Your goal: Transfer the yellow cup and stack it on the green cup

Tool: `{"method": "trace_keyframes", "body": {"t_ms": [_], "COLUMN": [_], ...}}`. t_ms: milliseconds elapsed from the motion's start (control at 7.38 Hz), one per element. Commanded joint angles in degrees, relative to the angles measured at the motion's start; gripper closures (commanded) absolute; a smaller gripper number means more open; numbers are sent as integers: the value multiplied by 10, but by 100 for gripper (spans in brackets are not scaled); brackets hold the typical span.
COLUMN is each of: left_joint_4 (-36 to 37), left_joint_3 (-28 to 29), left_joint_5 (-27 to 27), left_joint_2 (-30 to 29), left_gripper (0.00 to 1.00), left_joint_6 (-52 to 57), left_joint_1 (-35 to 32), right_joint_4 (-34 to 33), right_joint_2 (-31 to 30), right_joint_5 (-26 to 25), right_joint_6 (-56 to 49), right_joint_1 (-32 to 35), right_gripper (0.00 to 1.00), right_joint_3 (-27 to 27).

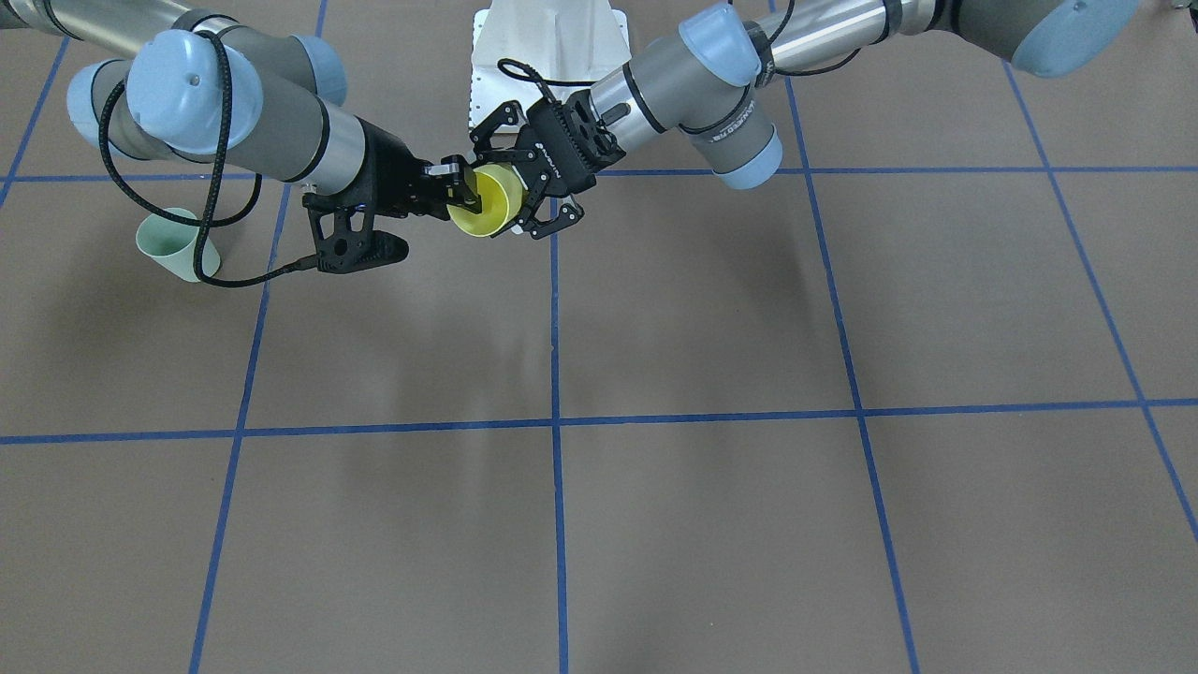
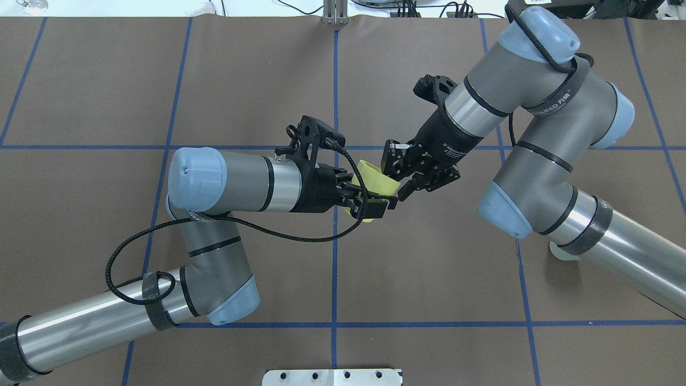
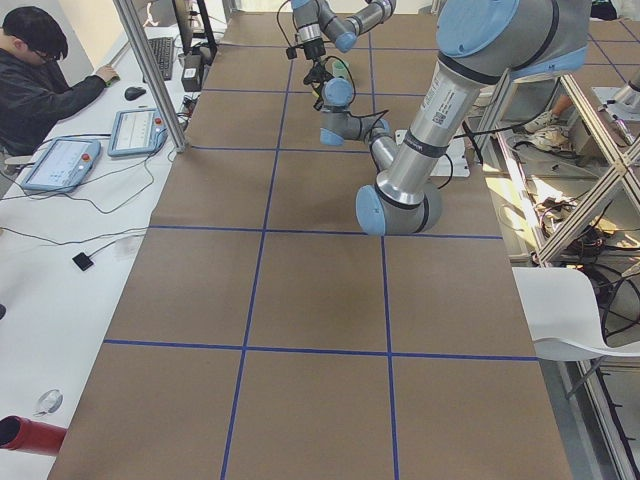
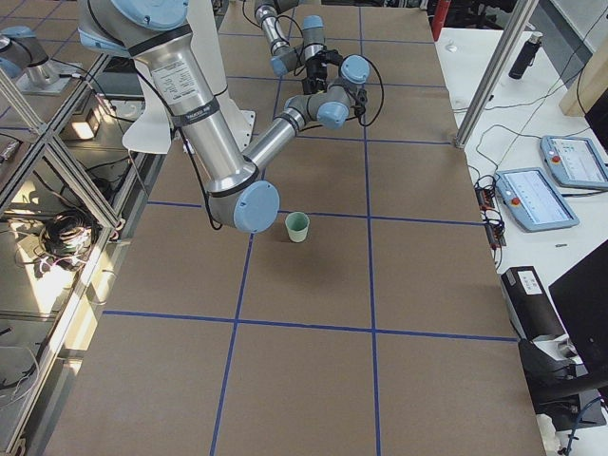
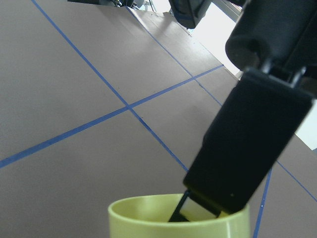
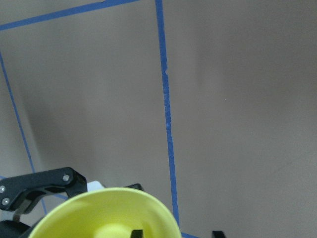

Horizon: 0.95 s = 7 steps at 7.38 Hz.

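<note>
The yellow cup hangs in mid-air on its side above the table's middle line, with its rim towards my right gripper. My left gripper is shut on the cup's body from the base side. My right gripper is open and straddles the rim, one finger inside the cup and one outside. The overhead view shows the cup between the left gripper and the right gripper. The cup's open mouth fills the bottom of the right wrist view. The green cup stands upright on the table under my right arm.
The brown table carries a blue tape grid. The white base plate sits between the arms. An operator sits at a desk with tablets beyond the table's far side. My right forearm hangs over the green cup.
</note>
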Motion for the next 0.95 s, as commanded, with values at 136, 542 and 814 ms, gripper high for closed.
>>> {"method": "trace_keyframes", "body": {"t_ms": [136, 542, 814], "left_joint_4": [-1, -1, -2], "left_joint_3": [0, -3, -5], "left_joint_5": [-1, 0, 0], "left_joint_2": [-1, -1, -1], "left_gripper": [100, 1, 0], "left_joint_6": [0, -4, -6], "left_joint_1": [1, 1, -1], "right_joint_4": [0, 0, 1], "right_joint_2": [3, 2, 1], "right_joint_5": [0, -1, -1], "right_joint_6": [-1, 0, 0], "right_joint_1": [1, 4, 8], "right_gripper": [84, 100, 100], "right_joint_3": [1, 5, 5]}}
